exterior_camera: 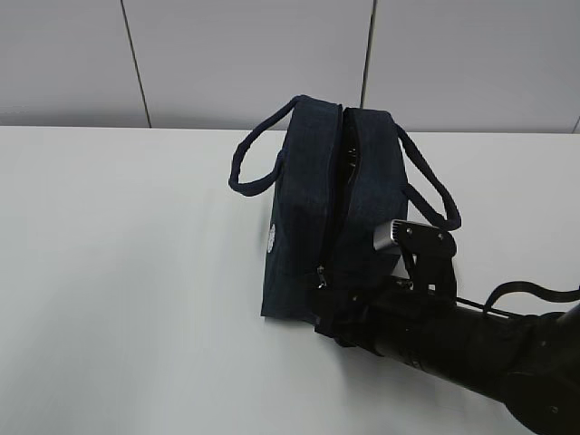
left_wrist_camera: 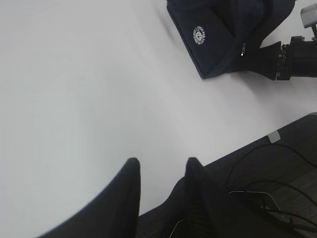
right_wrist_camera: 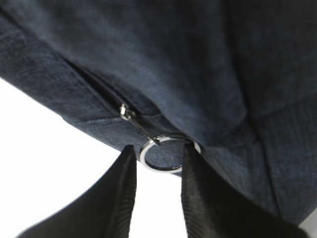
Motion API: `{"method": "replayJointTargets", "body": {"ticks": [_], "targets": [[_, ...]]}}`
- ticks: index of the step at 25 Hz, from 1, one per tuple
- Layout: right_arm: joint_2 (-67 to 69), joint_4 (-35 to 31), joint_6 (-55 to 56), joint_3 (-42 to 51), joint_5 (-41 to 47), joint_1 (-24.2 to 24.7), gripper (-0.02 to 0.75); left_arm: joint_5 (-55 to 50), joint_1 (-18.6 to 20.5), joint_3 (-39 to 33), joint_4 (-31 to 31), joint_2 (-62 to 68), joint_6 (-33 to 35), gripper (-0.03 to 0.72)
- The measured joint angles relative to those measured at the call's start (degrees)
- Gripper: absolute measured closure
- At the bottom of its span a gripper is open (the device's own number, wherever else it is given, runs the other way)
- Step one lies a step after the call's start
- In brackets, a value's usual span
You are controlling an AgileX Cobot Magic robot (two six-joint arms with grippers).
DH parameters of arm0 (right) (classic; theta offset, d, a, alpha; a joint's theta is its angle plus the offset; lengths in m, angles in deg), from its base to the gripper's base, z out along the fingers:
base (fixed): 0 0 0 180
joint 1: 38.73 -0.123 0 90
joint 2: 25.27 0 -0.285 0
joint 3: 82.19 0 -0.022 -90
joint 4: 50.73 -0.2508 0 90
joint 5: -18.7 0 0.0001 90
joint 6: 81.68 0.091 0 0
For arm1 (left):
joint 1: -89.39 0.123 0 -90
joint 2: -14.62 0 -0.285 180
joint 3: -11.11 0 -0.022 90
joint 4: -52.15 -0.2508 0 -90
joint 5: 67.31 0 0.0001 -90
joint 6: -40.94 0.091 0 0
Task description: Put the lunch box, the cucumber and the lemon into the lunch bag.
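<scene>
the white table [exterior_camera: 118, 299] fills most of the exterior view, matte and smooth, under a pale panelled wall [exterior_camera: 245, 54] along the top of the frame.

the lunch bag [exterior_camera: 313, 236] stands upright just right of centre in the exterior view, a boxy shape of dark navy woven fabric with a faint denim-like grain. two soft loop handles [exterior_camera: 254, 159] arch out to either side. its top zipper runs along the middle and down the near end, and the slit gapes slightly, showing only darkness inside. a small round white emblem [left_wrist_camera: 199, 34] sits low on the side wall, seen at the upper right of the left wrist view.

the right gripper [right_wrist_camera: 158, 173], black and hard-edged, presses against the bag's near end at the lower right of the exterior view. in the right wrist view, at bottom centre, its two dark ribbed fingers [right_wrist_camera: 119, 198] stand on either side of the thin silver ring pull [right_wrist_camera: 166, 157], still apart, so the jaws are not yet closed on it. the ring hangs from a small metal slider at the end of the zipper seam.

the left gripper [left_wrist_camera: 161, 171] sits at the bottom of its own view, well apart from the bag, its smooth black fingers parted over bare table and holding nothing.
</scene>
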Motion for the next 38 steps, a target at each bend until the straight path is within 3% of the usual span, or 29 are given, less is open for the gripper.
{"method": "replayJointTargets", "body": {"ticks": [12,17,21,35,38], "targets": [[0.0,-0.3,1.3,1.1,0.0,0.0,0.52,0.0,0.0,0.0,0.0,0.0,0.0,0.487],[0.0,-0.3,1.5,1.1,-0.1,0.0,0.624,0.0,0.0,0.0,0.0,0.0,0.0,0.488],[0.0,-0.3,1.7,1.1,-0.1,0.0,0.652,0.0,0.0,0.0,0.0,0.0,0.0,0.488],[0.0,1.8,0.2,1.2,-1.2,0.0,0.652,0.0,0.0,0.0,-0.1,0.0,0.0,0.488],[0.0,2.8,0.0,1.2,-1.3,0.0,0.592,0.0,0.0,0.0,-0.1,0.0,0.0,0.488]]}}
